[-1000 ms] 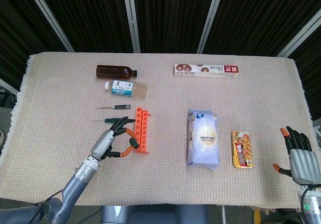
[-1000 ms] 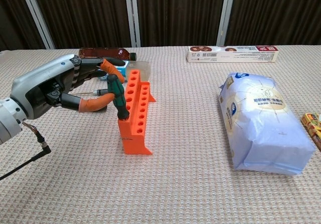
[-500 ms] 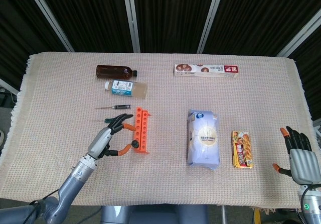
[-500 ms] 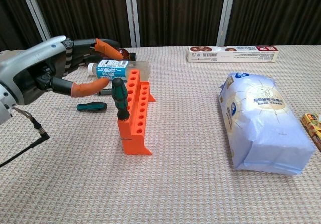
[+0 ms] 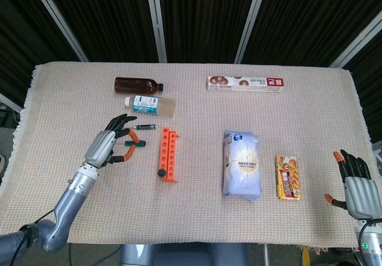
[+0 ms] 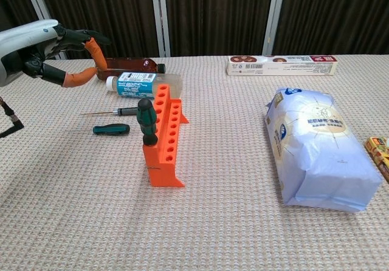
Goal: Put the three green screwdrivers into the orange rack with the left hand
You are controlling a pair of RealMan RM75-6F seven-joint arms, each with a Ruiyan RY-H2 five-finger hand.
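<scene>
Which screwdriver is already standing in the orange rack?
The thick-handled green screwdriver stands upright in the rack, at its near end; the other two lie flat on the cloth.

We count three screwdrivers: one (image 6: 145, 121) standing upright in the orange rack (image 6: 163, 138), one with a green handle (image 6: 111, 129) lying on the cloth, and one thin one (image 6: 119, 111) lying just behind it. We count one rack. We count two bottles: one brown (image 5: 138, 86) and one clear with a label (image 5: 150, 104). We count one long carton (image 5: 245, 83), one white bag (image 5: 242, 164), and one small snack packet (image 5: 287, 176).
</scene>
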